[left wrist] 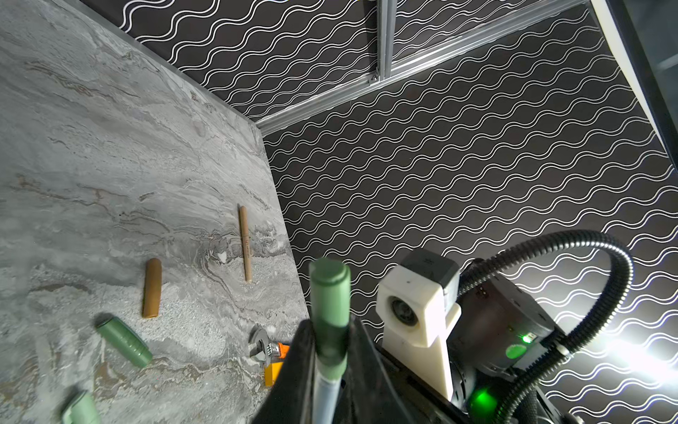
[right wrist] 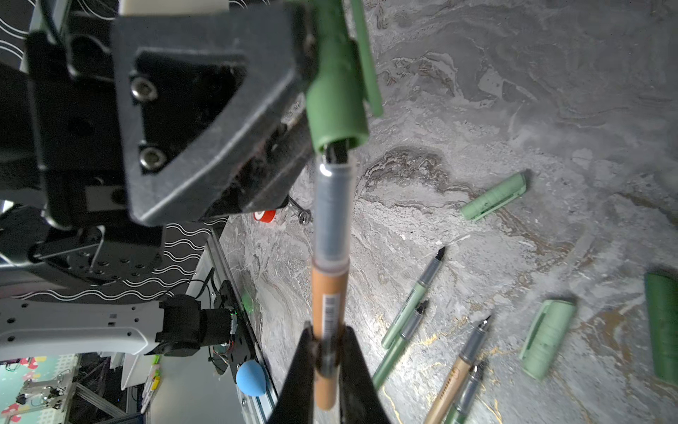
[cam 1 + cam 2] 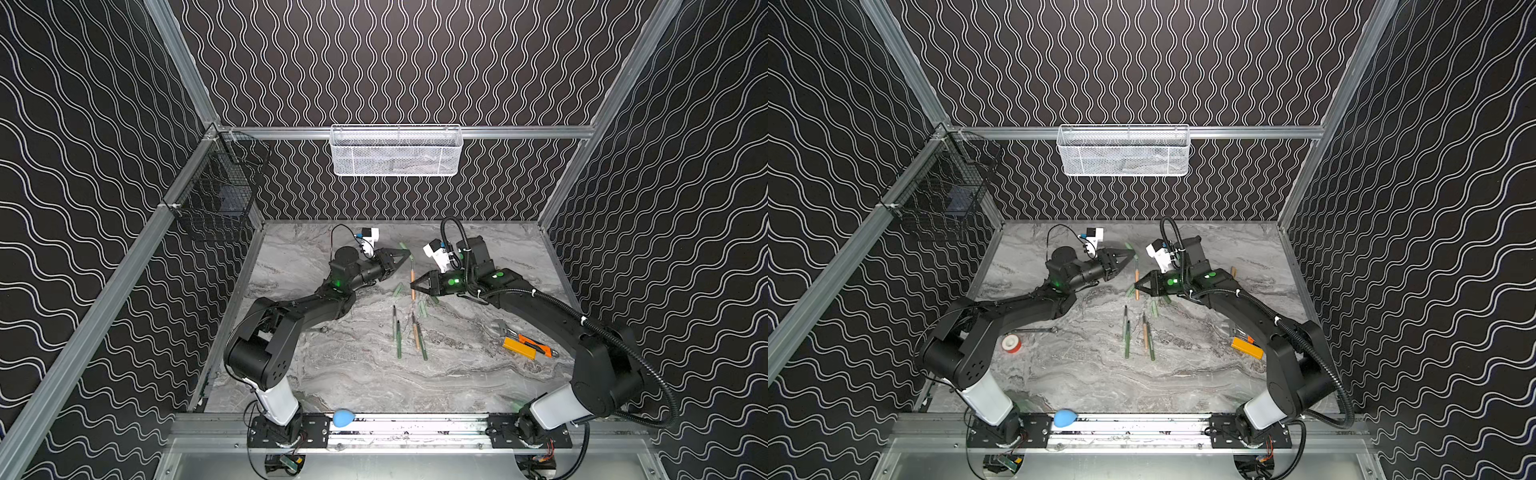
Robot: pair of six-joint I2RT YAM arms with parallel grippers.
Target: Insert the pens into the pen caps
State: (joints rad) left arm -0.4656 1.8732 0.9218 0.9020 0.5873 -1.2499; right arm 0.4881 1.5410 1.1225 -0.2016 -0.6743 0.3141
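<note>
Grey marbled table point(image 3: 332, 374) and black wave-patterned walls make up the cell. Above the table's far middle, a pen point(image 2: 328, 293) with an orange barrel is clamped near its rear end by the right gripper point(image 2: 326, 341), whose jaws are closed tight on it. A green cap point(image 2: 335, 110) is pinched across its body by the left gripper point(image 1: 332, 328), likewise clenched, with the open mouth turned toward the pen. Pen and cap are held on one line so that a push along the barrel can seat them. The rear grip leaves the pen's front free to enter. The dark tip is just inside the mouth and the grey grip section is exposed, so insertion is judged begun but not finished.

Both arms are extended from the front rail with elbows bent. The wrists are turned so the grippers face each other, both raised off the table.

Four loose pens point(image 3: 399, 340) lie on the table, nearer the front rail than the pen. Pale green loose caps point(image 2: 493, 196) are scattered on the table near it. An orange cap point(image 1: 152, 288) lies well apart from the pen, so a colour mismatch is suspected.
</note>
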